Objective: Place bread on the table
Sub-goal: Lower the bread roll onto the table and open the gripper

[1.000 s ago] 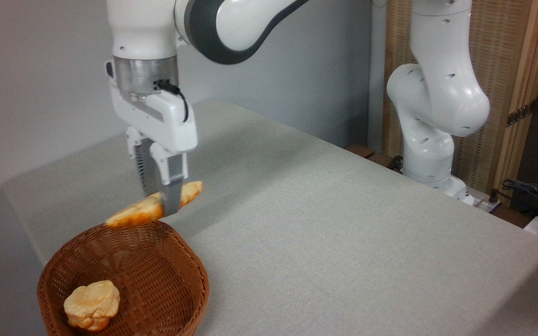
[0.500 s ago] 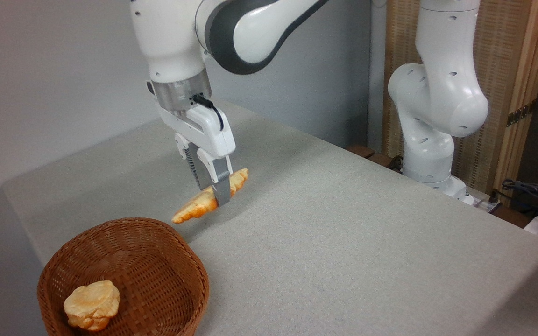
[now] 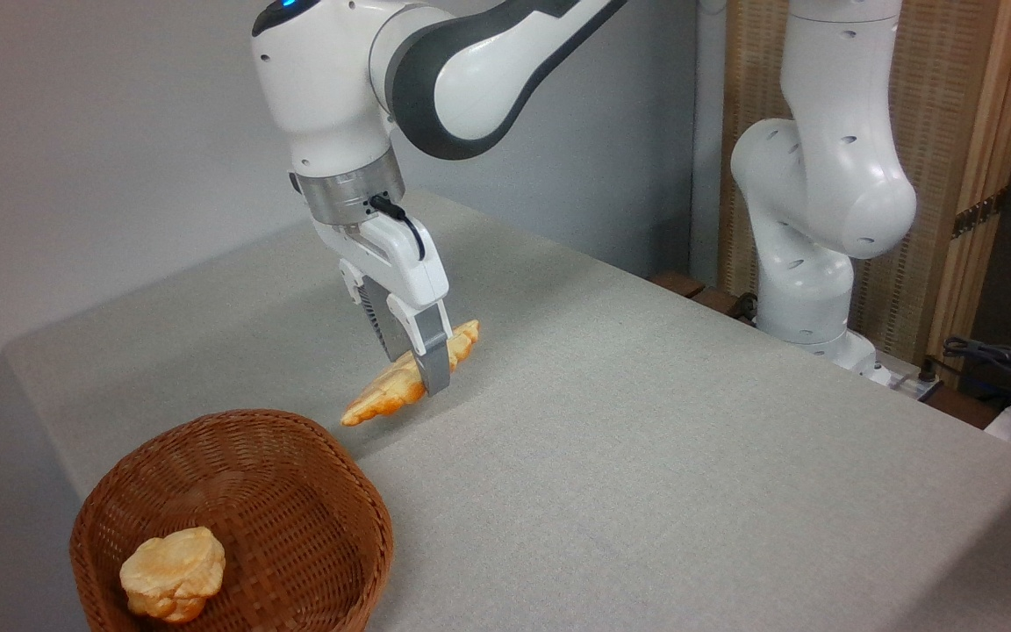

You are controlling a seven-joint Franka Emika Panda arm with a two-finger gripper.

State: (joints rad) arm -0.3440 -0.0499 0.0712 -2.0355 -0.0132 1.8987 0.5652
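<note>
Camera view, fixed: gripper (image 3: 429, 379) is clamped across the middle of the bread (image 3: 400, 391), one finger (image 3: 435, 362) in front of the loaf, the other behind it.

Diff vs the two earlier frames:
- A second ago the bread hung right over the far rim of the basket (image 3: 233, 518). Now it's over bare table (image 3: 646, 456), clear of the rim, up and to the right of the basket.
- Half a second ago it was a bit further left and higher in the picture. Since then it has shifted slightly right and lower.
- Arm has shifted right; gripper now points nearly straight down.
- Loaf orientation is about the same: lower end points toward the basket, upper end sticks out past the fingers on the right.
- Can't tell whether the lower tip is touching the cloth or just above it. There's a shadow close under it.

Containers:
- Brown wicker basket sits at the near left corner of the table. It holds one small round bun (image 3: 172, 572), lying near the front-left wall, unmoved across all three frames.
</note>
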